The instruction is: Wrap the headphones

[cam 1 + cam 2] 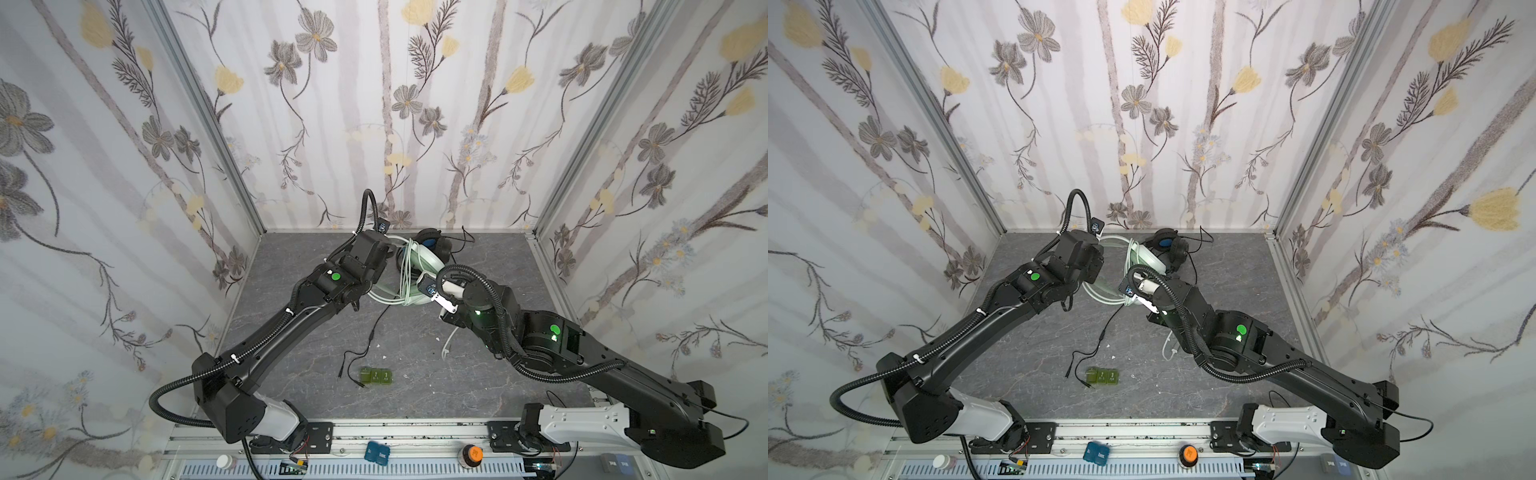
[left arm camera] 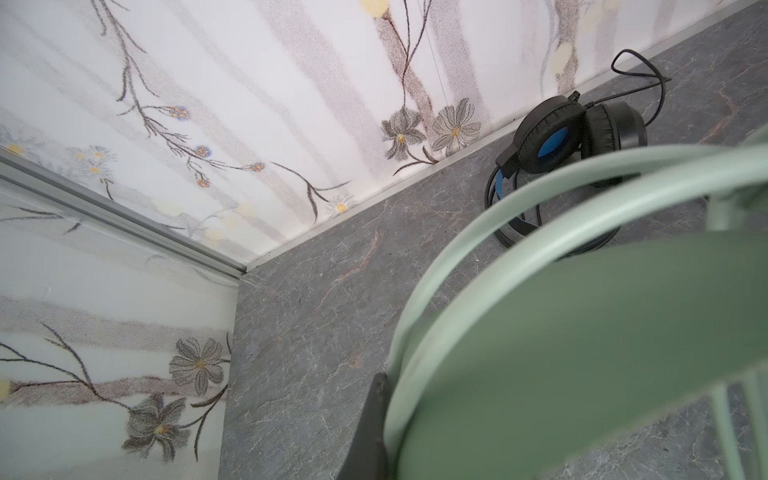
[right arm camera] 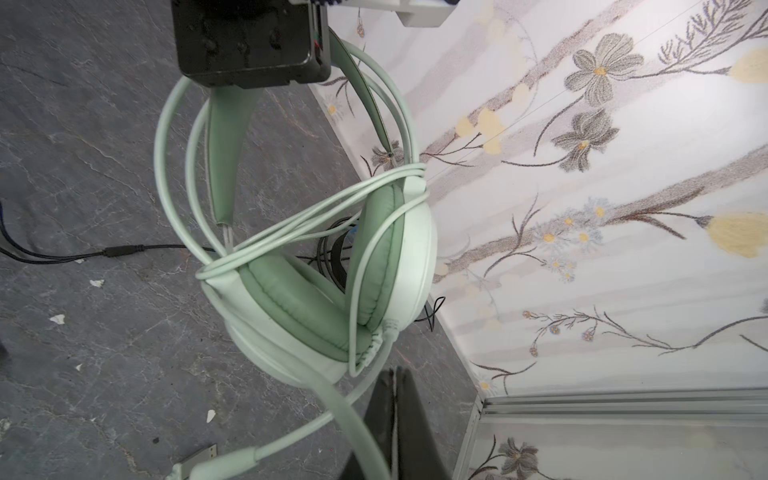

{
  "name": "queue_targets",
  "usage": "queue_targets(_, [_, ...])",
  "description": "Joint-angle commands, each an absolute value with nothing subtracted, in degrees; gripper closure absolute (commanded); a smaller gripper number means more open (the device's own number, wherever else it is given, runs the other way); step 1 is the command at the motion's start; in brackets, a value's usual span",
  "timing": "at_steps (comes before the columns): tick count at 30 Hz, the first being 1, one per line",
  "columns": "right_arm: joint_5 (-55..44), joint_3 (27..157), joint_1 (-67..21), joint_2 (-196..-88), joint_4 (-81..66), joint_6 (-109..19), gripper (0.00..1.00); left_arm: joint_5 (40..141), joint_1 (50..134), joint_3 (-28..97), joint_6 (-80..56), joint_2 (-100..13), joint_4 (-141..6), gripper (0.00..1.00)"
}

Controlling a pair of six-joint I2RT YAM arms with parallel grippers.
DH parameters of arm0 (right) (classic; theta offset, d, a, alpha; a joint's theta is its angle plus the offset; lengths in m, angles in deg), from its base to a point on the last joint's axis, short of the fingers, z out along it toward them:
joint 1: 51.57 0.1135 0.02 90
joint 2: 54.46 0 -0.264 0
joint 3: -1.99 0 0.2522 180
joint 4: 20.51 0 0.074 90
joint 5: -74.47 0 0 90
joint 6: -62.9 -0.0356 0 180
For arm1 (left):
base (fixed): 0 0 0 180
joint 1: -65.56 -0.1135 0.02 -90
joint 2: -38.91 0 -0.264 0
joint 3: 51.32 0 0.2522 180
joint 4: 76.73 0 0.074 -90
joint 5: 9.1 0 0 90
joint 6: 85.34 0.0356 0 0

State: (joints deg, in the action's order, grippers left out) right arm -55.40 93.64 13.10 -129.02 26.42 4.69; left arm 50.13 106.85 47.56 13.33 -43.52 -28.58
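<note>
Right wrist view shows the green headset (image 3: 307,299) hanging above the surface (image 3: 83,208), so its cable (image 3: 291,232) can go round it. To hold it up, the left gripper (image 3: 245,81) is clamped on the headband (image 3: 226,166). To pull the loose end round, the right gripper (image 3: 392,415) pinches the cable. By the back wall (image 2: 291,83) sits the black headset (image 2: 557,137), not wrapped yet

1. The mint green headset (image 1: 1148,259), with its white cable (image 1: 1100,297) looped around it, is at far centre.
2. The black headset (image 1: 1168,245) lies just behind it.
3. A green block sits near, on the surface (image 1: 1017,374).
</note>
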Motion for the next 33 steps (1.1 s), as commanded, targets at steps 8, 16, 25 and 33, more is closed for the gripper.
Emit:
queue_targets(8, [-57.78, 101.31, 12.37, -133.40, 18.48, 16.11, 0.92, 58.89, 107.46, 46.44, 19.15, -40.90, -28.15, 1.00])
queue_targets(16, [-53.64, 107.28, 11.49, -139.01, 18.23, 17.37, 0.93, 62.36, 109.65, 46.11, 21.61, -38.51, -26.94, 1.00])
queue_targets(25, [-50.63, 107.54, 6.89, -139.31, 18.65, 14.59, 0.88, 65.39, 111.19, 44.67, 21.19, -34.75, -26.10, 1.00])
queue_targets(33, [-46.78, 105.73, 2.82, -137.40, 18.92, 12.72, 0.84, 67.47, 112.65, 47.68, 21.56, -34.49, -24.38, 1.00])
